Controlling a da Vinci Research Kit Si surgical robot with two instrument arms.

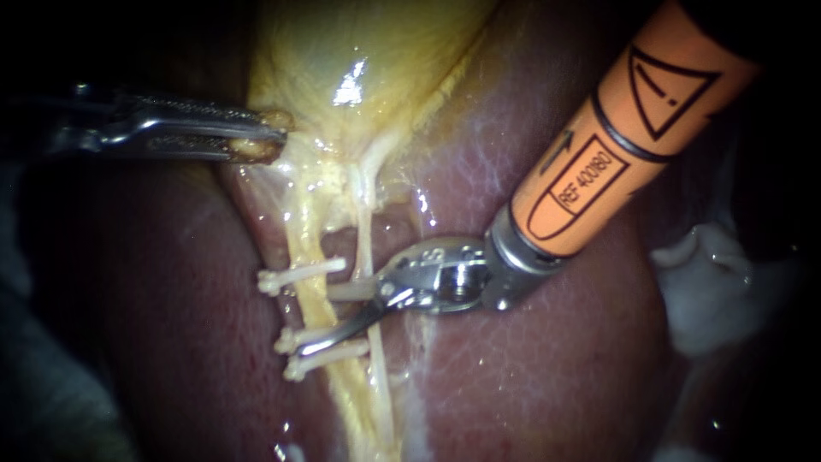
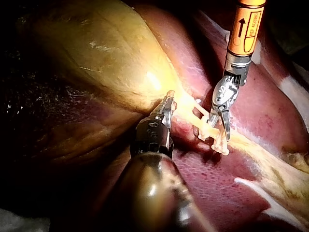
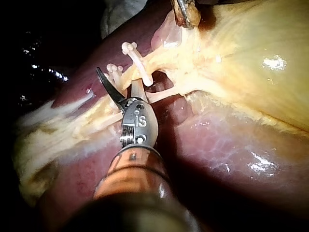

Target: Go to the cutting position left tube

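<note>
The pale yellow gallbladder narrows into two tubes over the liver. The left tube carries one white clip higher up and two clips close together lower down. My right instrument, on an orange shaft, has its curved blades open on either side of the left tube, between the upper clip and the lower pair. The thinner right tube runs beside its wrist. My left instrument is shut on gallbladder tissue near the neck and holds it taut; it also shows in the left wrist view.
White gauze lies at the right edge beside the liver. Glossy liver surface surrounds the tubes on both sides. In the right wrist view, the dark blade pokes out past the clips.
</note>
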